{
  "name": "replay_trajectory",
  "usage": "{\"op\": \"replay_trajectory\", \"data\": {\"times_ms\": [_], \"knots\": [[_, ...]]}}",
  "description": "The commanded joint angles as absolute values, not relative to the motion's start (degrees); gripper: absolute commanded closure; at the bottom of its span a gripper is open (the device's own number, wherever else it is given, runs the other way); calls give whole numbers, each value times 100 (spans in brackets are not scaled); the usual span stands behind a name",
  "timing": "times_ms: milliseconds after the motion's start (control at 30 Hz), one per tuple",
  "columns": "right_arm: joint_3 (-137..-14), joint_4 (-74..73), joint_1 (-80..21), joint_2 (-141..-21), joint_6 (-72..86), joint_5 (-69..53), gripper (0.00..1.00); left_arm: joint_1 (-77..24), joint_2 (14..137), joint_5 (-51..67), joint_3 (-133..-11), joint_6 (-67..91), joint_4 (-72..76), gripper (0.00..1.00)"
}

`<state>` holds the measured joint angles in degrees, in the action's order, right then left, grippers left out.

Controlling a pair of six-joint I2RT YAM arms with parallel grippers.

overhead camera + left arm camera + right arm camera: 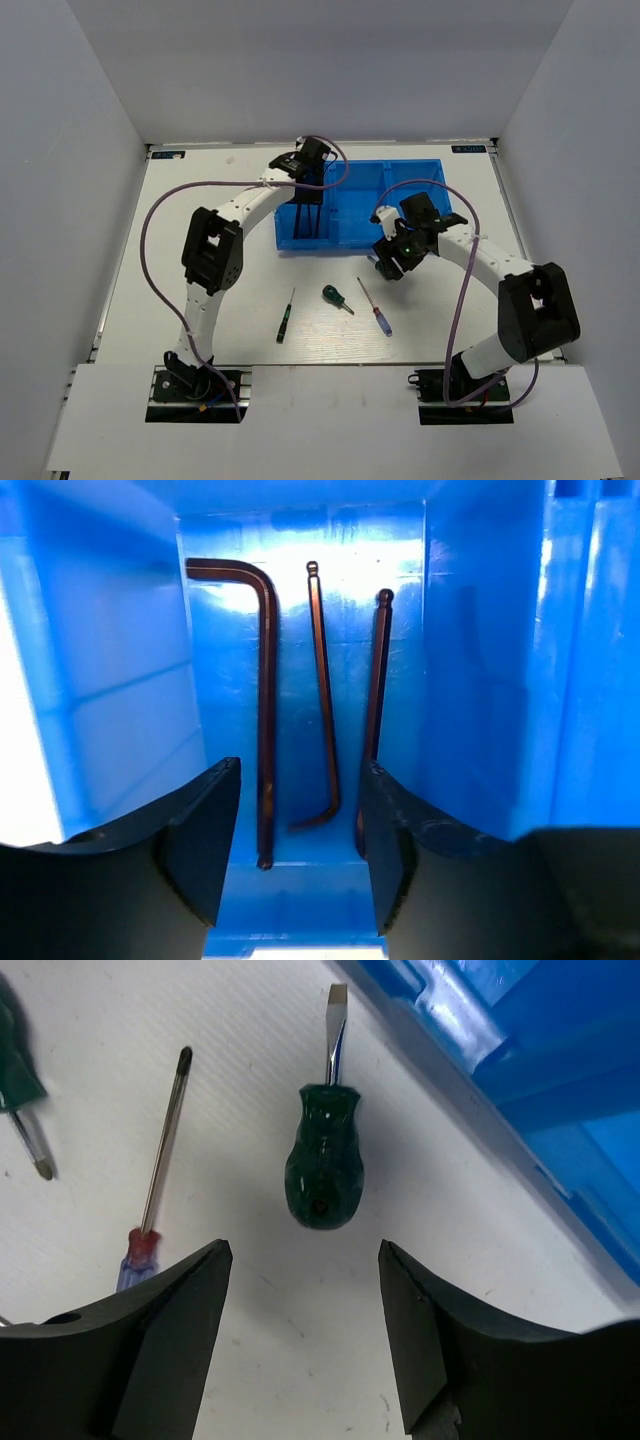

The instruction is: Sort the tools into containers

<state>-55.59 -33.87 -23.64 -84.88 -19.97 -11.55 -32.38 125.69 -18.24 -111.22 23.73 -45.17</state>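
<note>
While the top view is showing the left gripper [310, 205] reaching down into the left compartment of the blue bin [340, 244] and the right gripper [386, 264] hovering low over the table [330, 345] just near of the bin's near wall, three tools are lying loose on the near side: a dark slim screwdriver [285, 318], a stubby green-handled screwdriver [335, 296] and a blue-red screwdriver [376, 308]. With both arms working this close to the bin, a hasty carry toward it could be bringing the wrists together. From the left wrist, the left gripper [298, 780] is standing released with nothing between its jaws, and three hex keys [322, 680] are lying side by side on the compartment floor. The rightmost one is running right beside the jaw on the right of the view, so a crooked withdrawal could be catching and dragging it. From the right wrist, the right gripper [303, 1255] is gaping and empty, with a second stubby screwdriver [320, 1165] lying on the table just beyond the jaws, its blade tip close to the bin [560, 1080]. Its rounded handle is looking likely to roll or squirt out if the jaws are closing off-centre, and one jaw could be nudging the blue-red screwdriver [160, 1140] lying just beside it — or the other scraping the bin wall.
</note>
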Motion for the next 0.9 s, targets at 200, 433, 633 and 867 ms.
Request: {"op": "replay_trajectory", "data": {"times_ms": [200,433,633,867], "knots": [[-5809,-2628,-2417,-9298,-1925,-1169,33,-3489,10042,-1137,-9550,2215,-4474,27],[-5686,-2417,-2505,-9501,-1934,-1028,79,-3981,8702,-203,-7448,2539,-4035,26],[-6369,-3242,-2505,-8878,-1986,-1757,100,-4534,8823,-35,-7110,3014,-3850,29],[-7742,-3683,-2505,-9016,-1609,-1495,100,-4904,9921,-483,-7655,4331,-4526,26]]}}
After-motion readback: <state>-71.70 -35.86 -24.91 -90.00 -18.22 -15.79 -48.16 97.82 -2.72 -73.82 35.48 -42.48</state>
